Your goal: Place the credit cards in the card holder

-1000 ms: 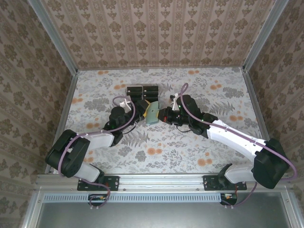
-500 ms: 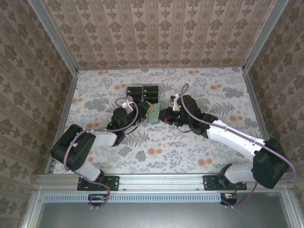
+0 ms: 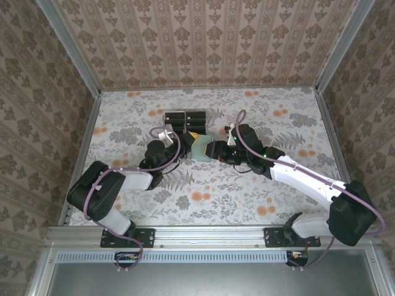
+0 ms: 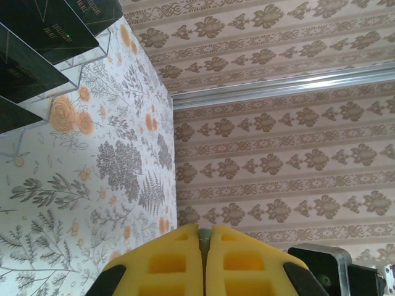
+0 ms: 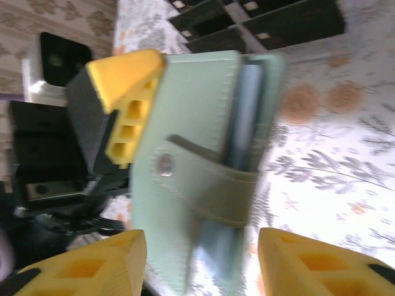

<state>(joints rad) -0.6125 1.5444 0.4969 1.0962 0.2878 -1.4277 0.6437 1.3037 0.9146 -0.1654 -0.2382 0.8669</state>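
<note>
While the card holder is held up between the two hands, it stands roughly on edge: grey-green, snap strap across its face, pocket mouth showing a pale bluish lining. Left hand is clamped on it. From its own wrist camera the yellow fingers meet with just a thin seam between them, and from the right wrist camera one yellow fingertip presses on the holder's upper left corner. Right hand is open: its two yellow fingers stand wide, one on each side of the holder's lower end, with a visible gap on the right side; contact on the left side is unclear. From above, the holder is mid-counter toward the far edge, left hand on its left, right hand on its right, both arms angled inward from the near edge. Credit cards: dark, standing in rows in a rack just behind the holder, near the far edge, close to both hands but apart from them. Can't tell whether any card is inside the holder. Floral counter, patterned walls on three sides.
</note>
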